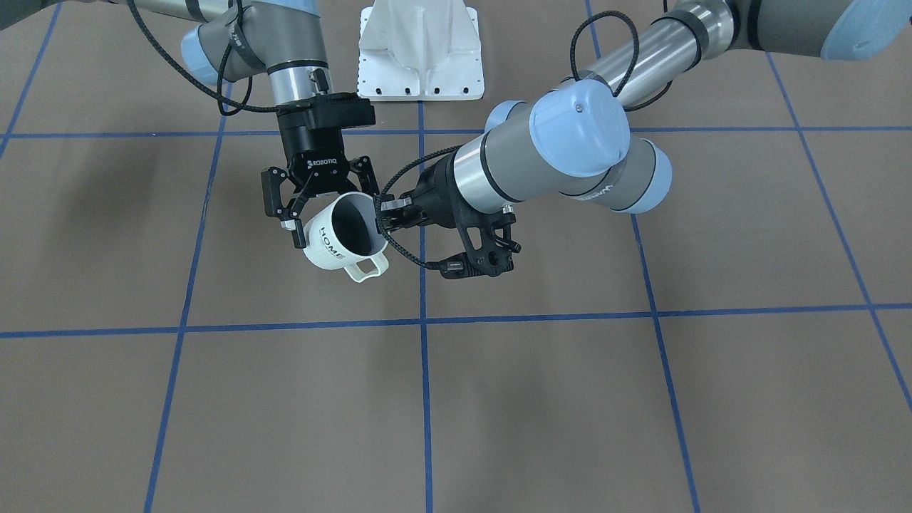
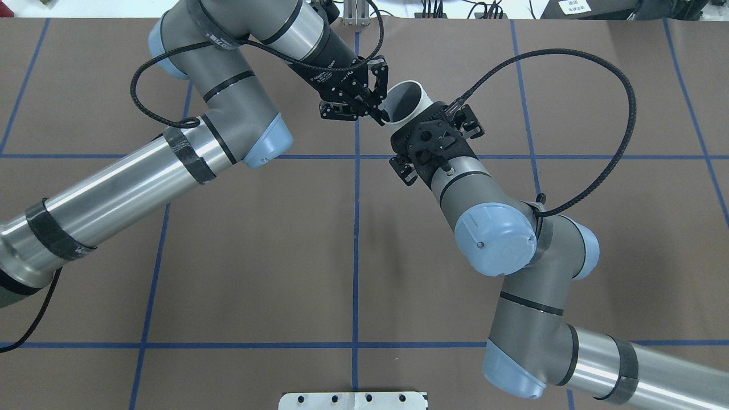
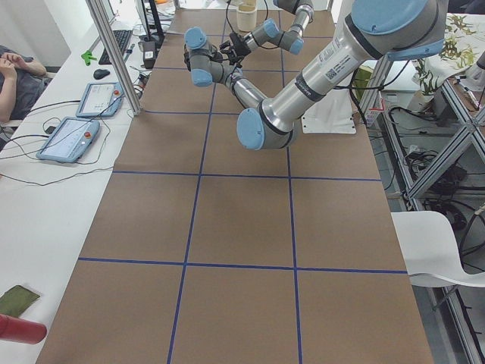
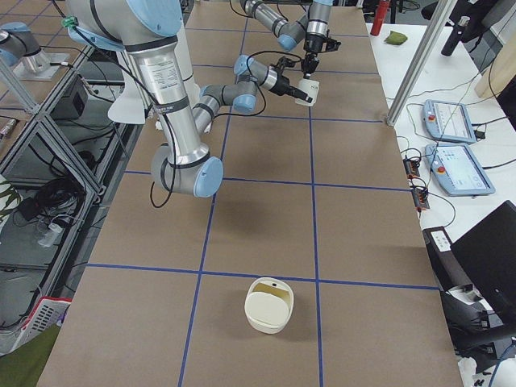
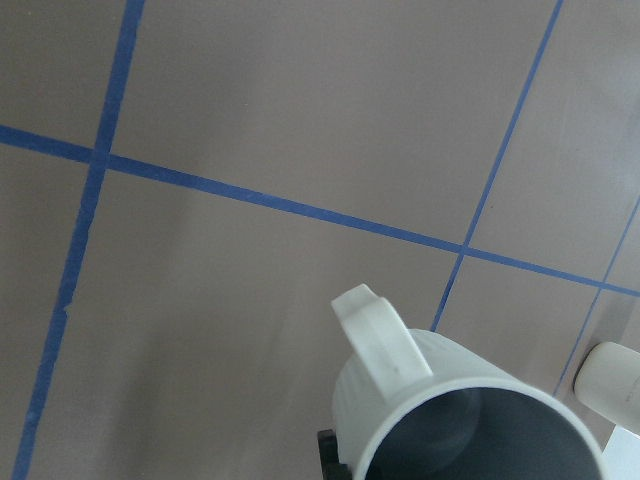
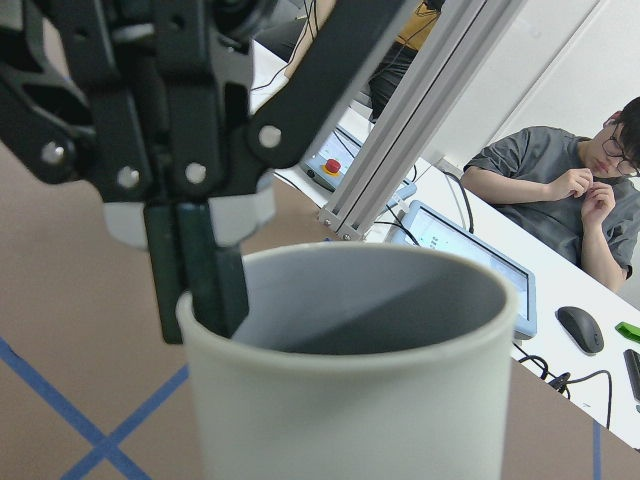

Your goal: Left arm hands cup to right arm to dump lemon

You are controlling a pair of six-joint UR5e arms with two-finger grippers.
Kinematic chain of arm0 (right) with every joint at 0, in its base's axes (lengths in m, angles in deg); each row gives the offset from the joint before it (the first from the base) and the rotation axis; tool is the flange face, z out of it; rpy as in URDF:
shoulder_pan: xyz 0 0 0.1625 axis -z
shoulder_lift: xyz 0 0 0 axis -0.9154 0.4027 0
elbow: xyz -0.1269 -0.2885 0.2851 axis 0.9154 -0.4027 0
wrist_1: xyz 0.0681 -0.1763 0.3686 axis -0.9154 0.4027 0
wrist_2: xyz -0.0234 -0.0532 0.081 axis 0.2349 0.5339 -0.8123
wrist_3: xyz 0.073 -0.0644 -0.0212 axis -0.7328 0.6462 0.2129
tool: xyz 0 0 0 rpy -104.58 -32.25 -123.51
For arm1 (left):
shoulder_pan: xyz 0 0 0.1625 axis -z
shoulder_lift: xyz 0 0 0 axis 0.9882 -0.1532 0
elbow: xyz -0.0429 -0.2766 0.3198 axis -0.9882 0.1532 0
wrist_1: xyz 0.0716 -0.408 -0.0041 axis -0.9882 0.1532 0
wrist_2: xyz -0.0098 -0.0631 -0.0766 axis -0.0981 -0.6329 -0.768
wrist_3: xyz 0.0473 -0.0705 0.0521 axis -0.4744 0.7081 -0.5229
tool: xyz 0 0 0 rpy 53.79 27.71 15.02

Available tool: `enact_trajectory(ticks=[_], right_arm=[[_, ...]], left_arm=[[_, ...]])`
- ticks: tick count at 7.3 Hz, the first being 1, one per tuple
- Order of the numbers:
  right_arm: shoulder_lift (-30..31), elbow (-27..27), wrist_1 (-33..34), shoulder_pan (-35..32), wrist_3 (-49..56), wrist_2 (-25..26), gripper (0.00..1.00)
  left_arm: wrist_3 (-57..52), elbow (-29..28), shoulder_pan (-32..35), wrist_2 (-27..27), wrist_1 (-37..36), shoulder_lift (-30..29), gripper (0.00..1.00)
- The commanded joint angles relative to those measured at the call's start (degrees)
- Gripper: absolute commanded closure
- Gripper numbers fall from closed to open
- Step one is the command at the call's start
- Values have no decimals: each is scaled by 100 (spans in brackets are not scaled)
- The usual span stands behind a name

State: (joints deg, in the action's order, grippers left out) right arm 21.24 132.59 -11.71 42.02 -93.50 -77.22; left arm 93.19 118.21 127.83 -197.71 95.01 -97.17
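Observation:
The off-white cup (image 1: 329, 249), lettered "HOME", hangs tilted above the table with its dark mouth turned up and sideways. My left gripper (image 1: 385, 217) reaches in from the side and is shut on the cup's rim. In the right wrist view its fingers (image 6: 200, 270) pinch the wall of the cup (image 6: 360, 380), one inside and one outside. My right gripper (image 1: 333, 214), marked ROBOTIQ, comes down from the base side. It is open, its fingers spread on either side of the cup's body. In the overhead view its wrist bracket (image 2: 433, 142) hides it below the cup (image 2: 407, 97). The lemon is out of view.
A cream container (image 4: 270, 305) stands on the brown table (image 1: 499, 399) far from both grippers, toward my right end. The white base plate (image 1: 420, 57) sits between the arms. A side bench holds tablets (image 4: 463, 169) and a seated person (image 6: 570, 170).

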Motion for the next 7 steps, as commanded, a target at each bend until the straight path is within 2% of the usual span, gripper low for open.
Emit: enact_trajectory(ticks=[1, 5, 7], right_arm=[[8, 15, -10, -2, -52, 0, 0], [17, 15, -1, -2, -114, -9, 0], [70, 112, 60, -98, -351, -140, 0]], left_arm=[[0, -24, 142, 7, -9, 9, 100], [-44, -156, 730, 7, -9, 17, 100], [-105, -156, 985, -37, 26, 236, 100]])
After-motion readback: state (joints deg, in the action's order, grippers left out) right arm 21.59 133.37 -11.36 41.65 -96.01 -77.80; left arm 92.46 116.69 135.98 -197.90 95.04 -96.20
